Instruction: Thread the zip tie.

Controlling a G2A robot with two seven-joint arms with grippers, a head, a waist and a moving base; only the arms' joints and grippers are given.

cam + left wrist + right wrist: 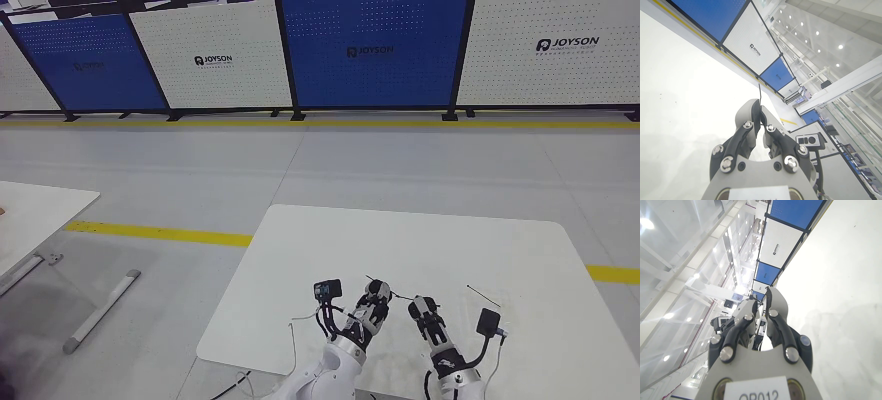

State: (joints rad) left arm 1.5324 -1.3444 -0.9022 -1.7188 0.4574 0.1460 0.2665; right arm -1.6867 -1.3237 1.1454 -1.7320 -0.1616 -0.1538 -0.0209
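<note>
White table (420, 240) on a grey floor (300, 160) in a bright industrial hall.
A second white table (40, 210) stands to the left, well apart. A yellow floor line (160, 234) runs left to right and meets the nearer table's sides. Along the far side stands a row of blue panels (372, 50) and white perforated panels (210, 55). Round ceiling lights (840, 46) shine overhead.
</note>
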